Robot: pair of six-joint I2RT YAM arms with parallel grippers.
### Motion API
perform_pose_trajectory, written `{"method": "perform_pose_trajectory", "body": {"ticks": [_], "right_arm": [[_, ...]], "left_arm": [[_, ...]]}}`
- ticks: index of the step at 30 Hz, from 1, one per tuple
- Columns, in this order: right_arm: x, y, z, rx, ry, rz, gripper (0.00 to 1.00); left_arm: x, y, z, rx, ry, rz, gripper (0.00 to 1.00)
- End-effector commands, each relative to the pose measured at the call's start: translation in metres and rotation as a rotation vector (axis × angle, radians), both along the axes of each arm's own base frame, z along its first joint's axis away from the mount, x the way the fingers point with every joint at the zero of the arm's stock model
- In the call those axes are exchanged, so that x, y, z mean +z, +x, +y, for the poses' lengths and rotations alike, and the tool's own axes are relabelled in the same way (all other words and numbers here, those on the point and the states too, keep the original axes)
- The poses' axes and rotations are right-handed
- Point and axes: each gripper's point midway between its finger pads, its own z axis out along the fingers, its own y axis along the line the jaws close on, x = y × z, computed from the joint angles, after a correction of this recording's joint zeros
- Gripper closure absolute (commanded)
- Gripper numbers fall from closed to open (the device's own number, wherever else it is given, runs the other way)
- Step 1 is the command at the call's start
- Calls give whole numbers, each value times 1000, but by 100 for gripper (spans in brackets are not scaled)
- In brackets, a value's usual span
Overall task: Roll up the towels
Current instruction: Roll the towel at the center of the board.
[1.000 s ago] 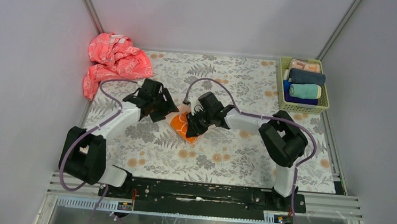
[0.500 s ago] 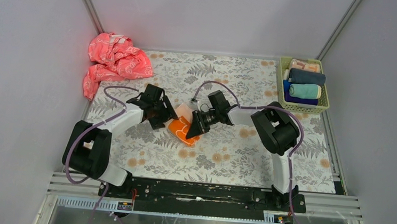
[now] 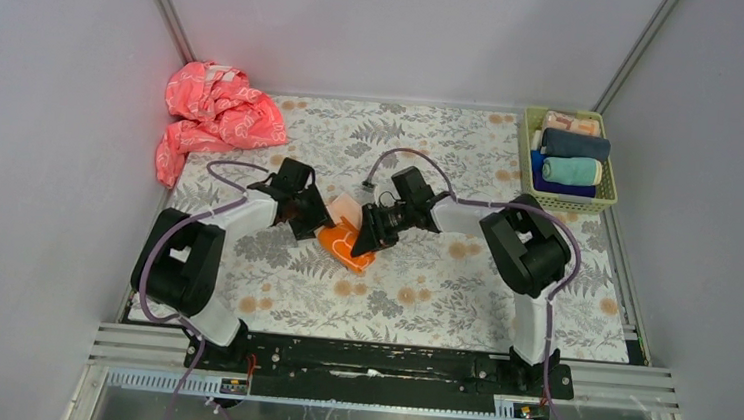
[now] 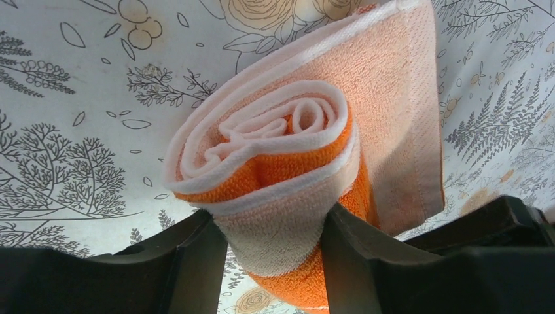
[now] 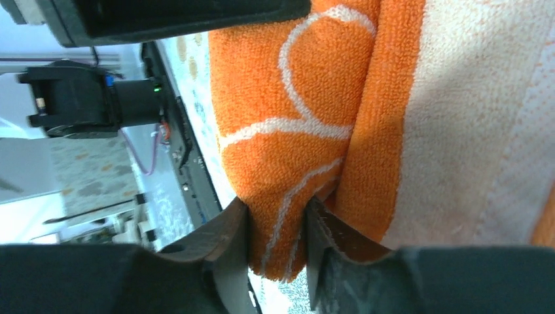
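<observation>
The orange and pale peach towel point(image 3: 345, 242) lies partly rolled in the middle of the floral table. In the left wrist view its spiral end point(image 4: 262, 140) faces the camera, and a flat peach tail point(image 4: 409, 111) stretches away behind it. My left gripper point(image 3: 313, 223) is shut on the roll, with a finger pressed into each side point(image 4: 271, 245). My right gripper point(image 3: 367, 238) comes from the opposite side and pinches an orange fold with white lettering point(image 5: 276, 239). A rolled mint-teal towel point(image 3: 572, 171) lies in the basket.
A green basket point(image 3: 561, 201) at the back right holds several rolled towels. A crumpled pink-red patterned cloth point(image 3: 213, 112) lies in the back left corner. Grey walls close in three sides. The arms' black mounting rail point(image 3: 366, 362) runs along the near edge.
My left gripper has moved in on the towel's left end and closed on the roll. The right gripper has shifted slightly right, still holding the orange fold.
</observation>
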Motion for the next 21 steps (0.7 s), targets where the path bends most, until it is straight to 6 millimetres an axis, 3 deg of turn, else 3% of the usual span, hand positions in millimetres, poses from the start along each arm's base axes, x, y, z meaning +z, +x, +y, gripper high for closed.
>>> {"method": "perform_pose_trajectory", "body": {"ticks": [1, 4, 12, 18, 21], "right_arm": [[-11, -1, -33, -63, -261, -143, 58], [5, 6, -37, -74, -365, -332, 47], [47, 17, -35, -105, -599, -849, 35], [65, 8, -11, -55, -628, -1072, 32], [63, 0, 6, 11, -609, -1121, 29]], "left_arm": [[-37, -19, 24, -26, 139, 105, 56], [-41, -22, 25, -35, 149, 122, 56], [-42, -23, 25, -49, 155, 130, 55], [-40, -22, 21, -57, 142, 127, 53], [-39, -21, 19, -59, 139, 125, 52]]}}
